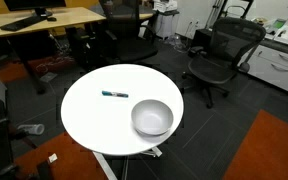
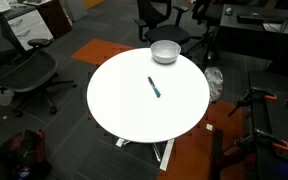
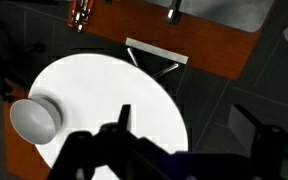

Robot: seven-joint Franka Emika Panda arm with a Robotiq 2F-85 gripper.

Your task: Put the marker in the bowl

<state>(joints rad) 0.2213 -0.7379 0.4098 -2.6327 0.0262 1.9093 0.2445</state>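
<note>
Marker (image 1: 115,94) lies flat on counter (image 1: 84,120), upper left of bowl (image 1: 152,117), apart from it, long axis near horizontal in frame. Wrist view: gripper (image 3: 189,112) high above counter, jaws apparently spread. Marker unseen there, so bearing from jaws undetermined.

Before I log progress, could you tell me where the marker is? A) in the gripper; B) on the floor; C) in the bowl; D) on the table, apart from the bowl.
D: in both exterior views the marker lies on the table, apart from the bowl.
</note>
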